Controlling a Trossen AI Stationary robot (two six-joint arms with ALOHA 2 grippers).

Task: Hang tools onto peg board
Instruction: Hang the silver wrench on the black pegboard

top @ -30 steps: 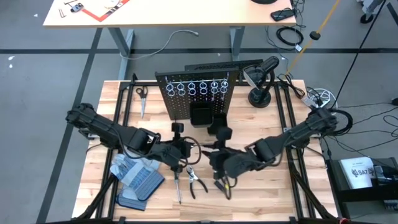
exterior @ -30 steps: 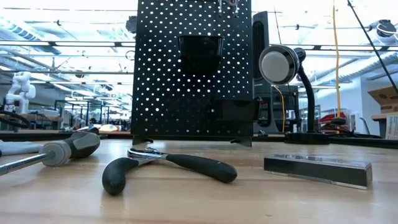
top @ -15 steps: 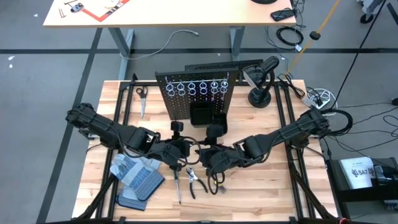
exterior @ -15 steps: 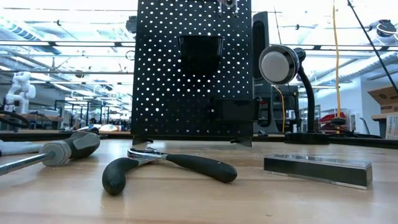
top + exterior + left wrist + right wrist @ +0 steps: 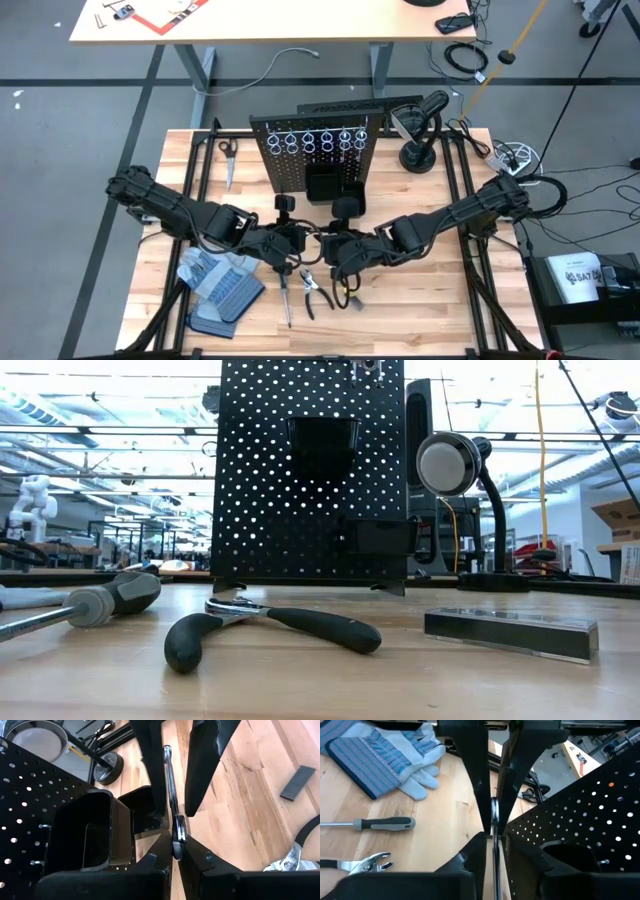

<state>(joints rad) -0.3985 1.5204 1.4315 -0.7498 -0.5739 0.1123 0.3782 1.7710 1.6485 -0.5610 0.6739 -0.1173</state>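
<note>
A thin silver wrench (image 5: 170, 795) is held in the air between the 2 grippers, in front of the upright black peg board (image 5: 318, 150). In the left wrist view, the left gripper (image 5: 176, 851) has its jaws pressed nearly together on one end of the wrench, and the shaft runs straight out from those jaws. Farther along the shaft, the 2 dark fingers of the other arm stand on either side of it. In the right wrist view, the right gripper (image 5: 494, 836) has its jaws close around the same shaft, which lies along the line between them; whether they actually press on it I cannot tell.

The step in hand looks like a handover of the wrench from one arm to the other. Next, 1 gripper needs a firm hold before the other lets go, and the wrench must then be carried to the board's row of silver ring holders (image 5: 318, 138).

The wrench's long axis runs from one gripper towards the other, roughly level above the table (image 5: 430, 300).

Beyond the jaws, still lying on the table, are the pliers (image 5: 313, 291), a screwdriver (image 5: 285, 297), a grey metal piece (image 5: 510, 632) and work gloves (image 5: 222, 281).
</note>
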